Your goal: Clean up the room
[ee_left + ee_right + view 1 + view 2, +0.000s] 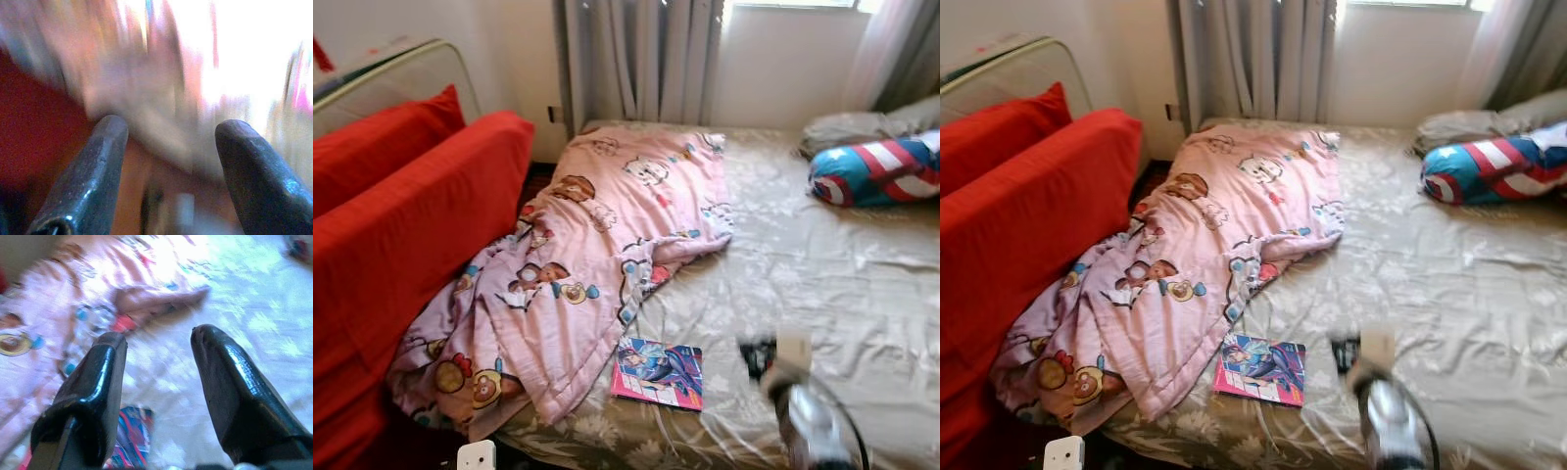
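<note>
Daylit from the window (803,4) at the far wall, overexposed at the top. Soft glare across the sheet (822,264); deep shade at the bed's near corner beside the red cushions (401,225). Head views fairly sharp, apart from the smeared right arm (808,416) low in the picture. Left wrist view heavily motion-blurred and washed out to white on one side. Right wrist view streaked too, with the quilt (58,308) and sheet bleached by glare.

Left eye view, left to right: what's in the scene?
Red sofa cushions → pink cartoon blanket → comic book → right tool, blurred, above the beige sheet → star-and-stripes pillow.
</note>
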